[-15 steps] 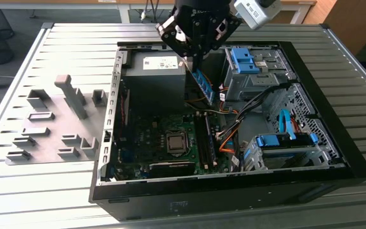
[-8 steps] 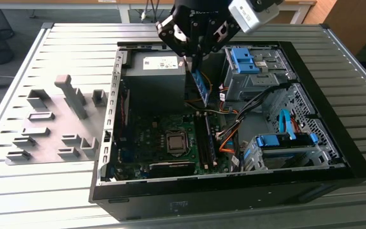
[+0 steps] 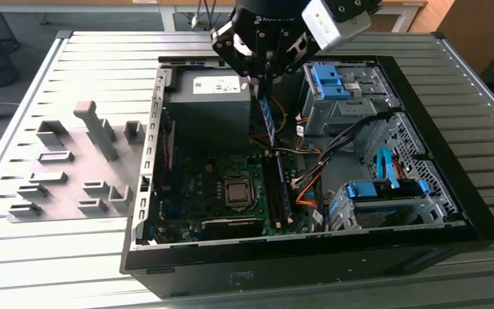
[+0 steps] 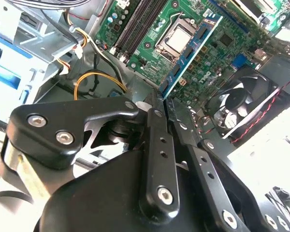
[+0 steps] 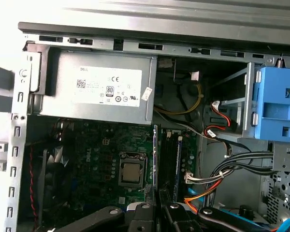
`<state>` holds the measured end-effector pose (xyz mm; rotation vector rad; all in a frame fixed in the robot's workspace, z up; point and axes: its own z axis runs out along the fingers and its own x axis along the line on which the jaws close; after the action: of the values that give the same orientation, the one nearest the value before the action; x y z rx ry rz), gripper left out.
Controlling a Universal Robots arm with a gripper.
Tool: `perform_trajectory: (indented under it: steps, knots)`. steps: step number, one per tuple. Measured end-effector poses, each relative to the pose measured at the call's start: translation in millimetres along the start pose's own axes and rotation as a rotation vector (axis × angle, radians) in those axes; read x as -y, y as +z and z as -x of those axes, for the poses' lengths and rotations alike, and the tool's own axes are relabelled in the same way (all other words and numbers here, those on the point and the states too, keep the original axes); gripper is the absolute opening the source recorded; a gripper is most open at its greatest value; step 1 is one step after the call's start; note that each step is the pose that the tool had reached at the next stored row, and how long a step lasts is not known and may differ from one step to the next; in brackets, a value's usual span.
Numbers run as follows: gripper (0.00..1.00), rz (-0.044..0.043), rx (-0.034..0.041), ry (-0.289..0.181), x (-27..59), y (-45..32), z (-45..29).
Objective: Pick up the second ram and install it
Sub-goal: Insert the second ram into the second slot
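Gripper (image 3: pixel 262 78) hangs over the open computer case (image 3: pixel 453 212), fingers (image 4: pixel 157 140) pinched tight on one end of the second ram (image 3: pixel 269 119); the blue stick hangs clear above the motherboard (image 3: pixel 204 187), beside the grey power supply (image 3: pixel 208 103). In the second wrist view the stick (image 4: pixel 191 53) reaches out over the board past the processor socket (image 4: pixel 176 36); black memory slots (image 3: pixel 277 190) lie below it, orange and black cables (image 3: pixel 311 183) just beside them.
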<state>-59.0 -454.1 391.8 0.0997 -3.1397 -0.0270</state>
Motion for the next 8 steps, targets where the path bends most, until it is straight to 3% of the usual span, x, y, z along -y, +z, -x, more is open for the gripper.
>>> perform_trajectory:
  steps: [8]
  knots:
    - [0.14, 0.0001, 0.0, 0.0, 0.0, 0.1, 0.0]
